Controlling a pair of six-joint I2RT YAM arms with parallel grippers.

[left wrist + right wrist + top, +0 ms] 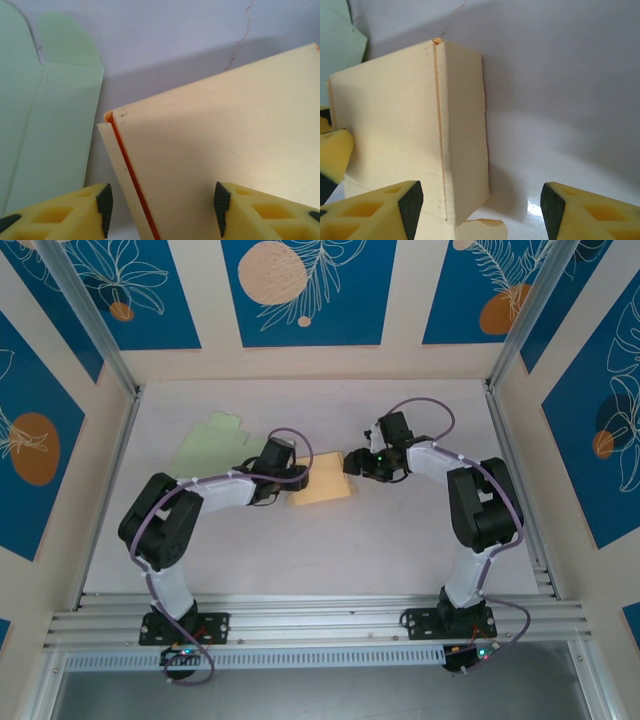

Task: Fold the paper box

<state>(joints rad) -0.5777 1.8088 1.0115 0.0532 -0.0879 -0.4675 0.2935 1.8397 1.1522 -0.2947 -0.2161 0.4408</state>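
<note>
**Light card box being flanked by two spread grippers**

The paper box [322,480] is being seen at the middle of the table [300,560], between the two arms. It is being judged light, thin, easily creased and likely to slide. A hold on a panel edge beside a crease is being favoured. The left gripper [162,202] is being held spread about one panel edge, and the right gripper [477,200] spread beside a folded corner. Nothing is being pinched. Being counted: one cream box, one flat green sheet [215,440], two grippers.
</note>
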